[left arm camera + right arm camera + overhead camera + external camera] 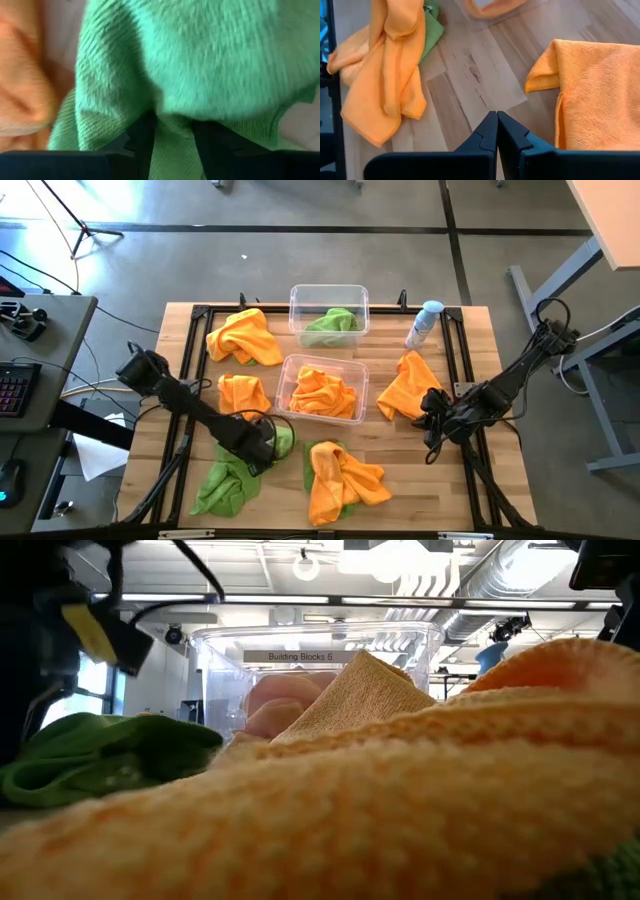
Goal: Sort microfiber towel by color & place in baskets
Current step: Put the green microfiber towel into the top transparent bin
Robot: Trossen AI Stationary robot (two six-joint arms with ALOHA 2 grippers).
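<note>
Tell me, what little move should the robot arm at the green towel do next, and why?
Probably finish closing, then lift. The left gripper is still closing on a green towel at the table's near edge, and the far basket already holds green while the middle basket holds orange. So raising it clear, then carrying it toward the far basket, seems right. The right gripper waits shut beside an orange towel.

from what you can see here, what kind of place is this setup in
Probably a robotics lab or workshop, not a home. The wooden table stands on a bare grey floor, a desk with a keyboard sits beside it, and the low view shows exposed ceiling ducts overhead.
</note>
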